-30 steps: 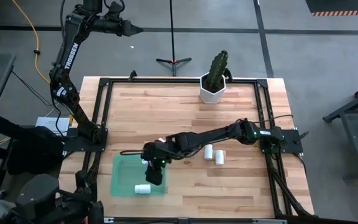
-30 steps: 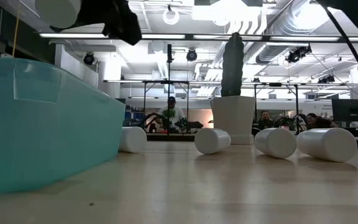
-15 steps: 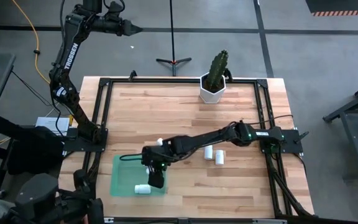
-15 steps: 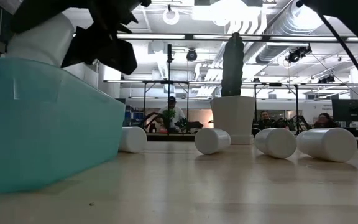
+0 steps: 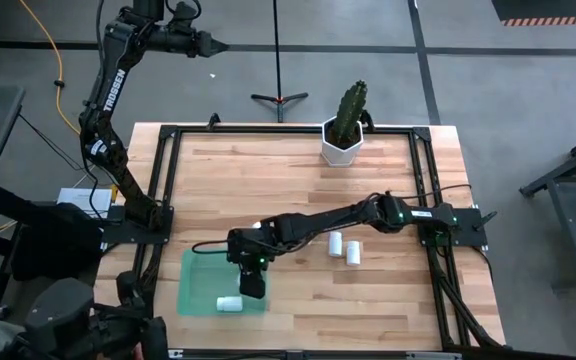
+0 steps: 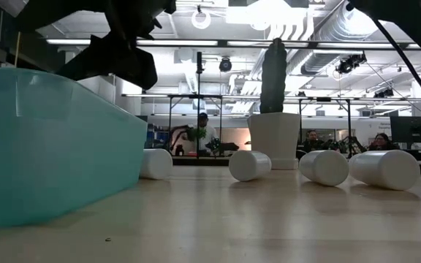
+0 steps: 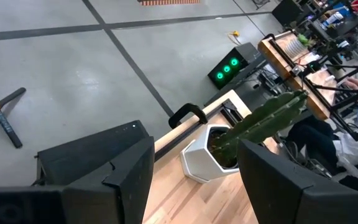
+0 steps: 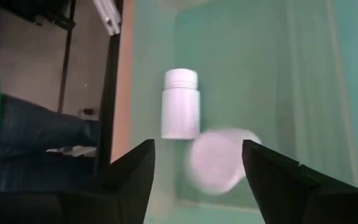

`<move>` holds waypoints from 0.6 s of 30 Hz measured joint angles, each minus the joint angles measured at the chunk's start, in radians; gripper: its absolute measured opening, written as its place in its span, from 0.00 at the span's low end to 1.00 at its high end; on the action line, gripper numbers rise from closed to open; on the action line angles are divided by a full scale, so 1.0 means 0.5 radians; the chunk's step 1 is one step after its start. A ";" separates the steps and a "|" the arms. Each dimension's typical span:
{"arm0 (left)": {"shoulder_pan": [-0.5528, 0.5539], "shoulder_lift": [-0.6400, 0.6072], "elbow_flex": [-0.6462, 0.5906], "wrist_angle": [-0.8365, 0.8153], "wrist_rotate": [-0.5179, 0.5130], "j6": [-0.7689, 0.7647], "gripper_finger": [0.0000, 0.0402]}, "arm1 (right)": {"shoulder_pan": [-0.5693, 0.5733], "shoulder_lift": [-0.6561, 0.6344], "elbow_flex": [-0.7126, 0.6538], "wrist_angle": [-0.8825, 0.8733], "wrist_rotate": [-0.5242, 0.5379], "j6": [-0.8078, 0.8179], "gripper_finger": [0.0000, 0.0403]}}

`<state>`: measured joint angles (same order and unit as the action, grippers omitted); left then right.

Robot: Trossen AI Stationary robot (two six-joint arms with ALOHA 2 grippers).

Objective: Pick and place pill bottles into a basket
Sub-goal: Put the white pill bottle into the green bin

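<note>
Your green basket [image 5: 200, 285] sits at the worktop's [image 5: 298, 180] near left corner, one white pill bottle [image 8: 180, 112] lying inside and a blurred second [image 8: 219, 160] beside it. A second ago that bottle was still gripped; now your right hand [image 5: 251, 283] hangs released, empty above the basket. Left hand [image 7: 194, 186] stays open, off the worktop.

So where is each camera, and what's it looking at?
High: above, looking down on the table and both arms.
Low: at tabletop height, facing the room; green basket, bottles.
Left wrist: raised, facing the cactus pot; its open fingers show.
Right wrist: over the basket; open fingers, two bottles.
The cactus pot shows in the high, low and left wrist views.
</note>
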<state>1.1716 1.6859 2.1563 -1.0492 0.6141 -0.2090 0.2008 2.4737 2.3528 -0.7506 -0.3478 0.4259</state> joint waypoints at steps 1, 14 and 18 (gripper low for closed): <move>0.000 0.000 0.001 0.000 -0.005 0.004 0.65 | 0.000 0.000 0.000 0.001 -0.012 0.000 0.59; -0.001 0.000 0.001 -0.018 0.009 0.042 0.65 | -0.193 -0.007 0.005 -0.046 0.115 0.044 0.67; 0.000 0.000 0.002 -0.065 0.019 0.041 0.65 | -0.297 -0.012 0.008 -0.215 0.196 0.146 0.67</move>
<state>1.1714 1.6859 2.1571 -1.0816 0.6238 -0.1883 0.0524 2.4676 2.3569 -0.8580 -0.2500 0.4990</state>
